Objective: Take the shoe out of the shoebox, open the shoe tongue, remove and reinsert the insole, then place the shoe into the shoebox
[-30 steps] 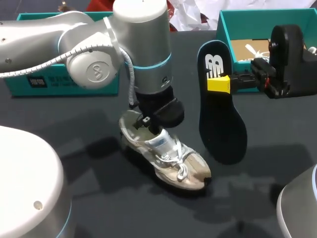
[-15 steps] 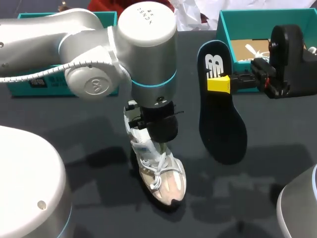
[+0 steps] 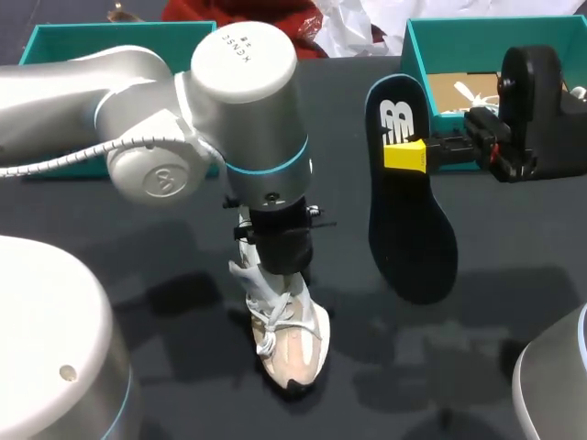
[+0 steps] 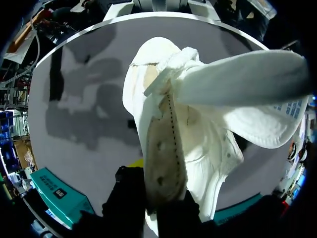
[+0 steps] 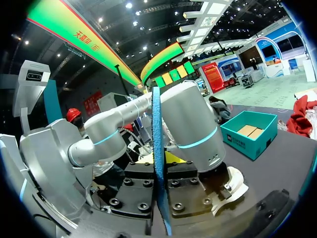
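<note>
Altogether there was one shoe [image 3: 286, 332], one insole [image 3: 410, 234], two teal boxes and two grippers. The right box [image 3: 440, 41] held brown card [image 3: 448, 90] and a thin white scrap. The left box [image 3: 55, 41] showed a brown inside in the right wrist view. The shoe stood outside both, on the dark table [image 3: 514, 312], toe down and heel raised. The left gripper [image 3: 275, 247] pinched its heel wall. The right gripper [image 3: 408, 154] was clamped on the insole's edge, holding it upright above the table, just before the right box.
</note>
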Motion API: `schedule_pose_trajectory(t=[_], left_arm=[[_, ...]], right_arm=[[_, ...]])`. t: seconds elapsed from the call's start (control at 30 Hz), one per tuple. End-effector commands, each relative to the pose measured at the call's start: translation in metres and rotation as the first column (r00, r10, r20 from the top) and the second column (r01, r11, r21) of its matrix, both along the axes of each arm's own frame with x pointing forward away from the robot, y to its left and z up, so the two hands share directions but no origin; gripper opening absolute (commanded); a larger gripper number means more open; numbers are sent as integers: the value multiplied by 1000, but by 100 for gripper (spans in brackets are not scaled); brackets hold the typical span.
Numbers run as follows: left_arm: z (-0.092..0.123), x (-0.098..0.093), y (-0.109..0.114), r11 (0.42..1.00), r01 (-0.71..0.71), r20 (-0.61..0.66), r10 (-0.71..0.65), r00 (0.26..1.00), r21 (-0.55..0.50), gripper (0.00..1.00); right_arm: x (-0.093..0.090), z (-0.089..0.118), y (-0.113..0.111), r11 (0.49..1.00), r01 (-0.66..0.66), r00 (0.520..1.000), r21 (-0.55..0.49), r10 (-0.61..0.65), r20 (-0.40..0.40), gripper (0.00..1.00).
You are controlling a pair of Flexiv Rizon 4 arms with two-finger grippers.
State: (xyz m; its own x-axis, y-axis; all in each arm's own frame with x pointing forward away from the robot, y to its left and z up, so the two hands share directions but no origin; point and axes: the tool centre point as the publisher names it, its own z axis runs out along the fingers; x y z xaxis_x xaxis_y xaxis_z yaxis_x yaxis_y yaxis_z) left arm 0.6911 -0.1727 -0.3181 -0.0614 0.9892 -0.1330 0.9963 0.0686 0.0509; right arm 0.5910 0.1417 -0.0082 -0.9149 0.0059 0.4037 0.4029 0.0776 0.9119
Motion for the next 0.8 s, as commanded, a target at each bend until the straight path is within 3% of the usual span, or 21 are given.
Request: schedule_pose_trajectory(t=[0.03, 0.3, 0.8], left_arm=[[-7, 5, -3, 1000, 16, -5, -16, 1000, -6, 0], [-11, 11, -10, 998, 54, -1, -54, 999, -28, 0], [-40, 21, -17, 995, 94, -42, -95, 995, -34, 0]], right_arm=[[0, -1, 2, 1000, 1, 1000, 0, -1, 0, 0], [0, -1, 2, 1000, 1, 1000, 0, -1, 0, 0], [0, -1, 2, 1000, 1, 1000, 0, -1, 0, 0]])
